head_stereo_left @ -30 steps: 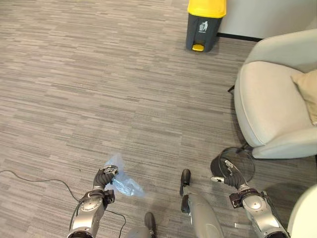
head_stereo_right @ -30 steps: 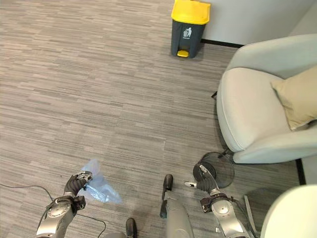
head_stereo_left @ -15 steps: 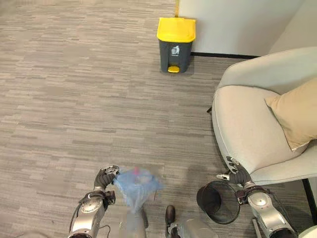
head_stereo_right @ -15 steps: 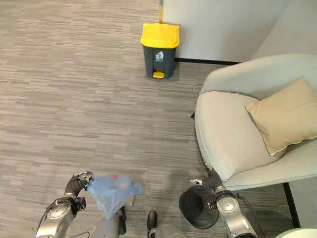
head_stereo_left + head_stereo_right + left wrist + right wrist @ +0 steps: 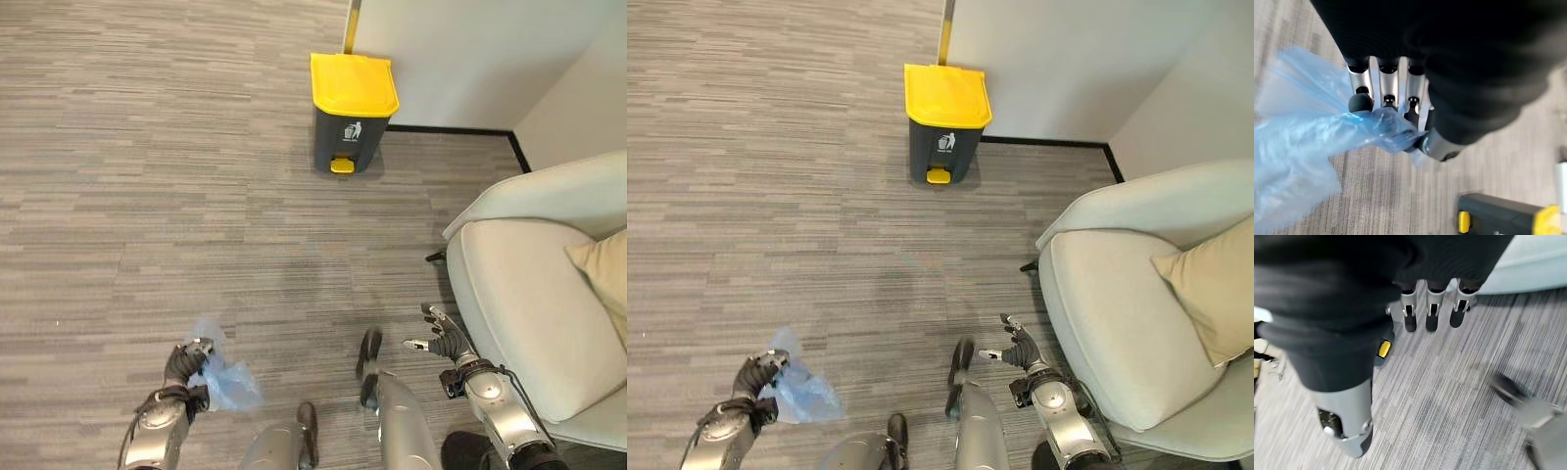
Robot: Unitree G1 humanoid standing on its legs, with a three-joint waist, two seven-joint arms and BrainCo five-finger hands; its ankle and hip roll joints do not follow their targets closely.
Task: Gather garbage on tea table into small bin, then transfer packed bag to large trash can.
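The left hand [image 5: 184, 360] sits at about 7 o'clock in the left eye view, its fingers [image 5: 1362, 95] curled tight round the gathered neck of a thin blue plastic bag [image 5: 223, 377]. The bag hangs off the hand toward 4 o'clock, above the grey striped carpet [image 5: 147, 196] and clear of it as far as the head views show. In the left wrist view the crumpled film spreads out past the dark fingertips, with the thumb pressed against the bunched plastic from the other side.

The large trash can [image 5: 352, 111], dark grey with a yellow lid and a yellow pedal, stands at 12 o'clock against the white wall [image 5: 470, 49], well apart from the bag. Its lid is down.

The right hand [image 5: 439, 339] shows at 5 o'clock, fingers relaxed and spread, grasping nothing. Just beside it, toward 3 o'clock, is a pale grey armchair [image 5: 529, 294] with a tan cushion [image 5: 1210, 294] on the seat.
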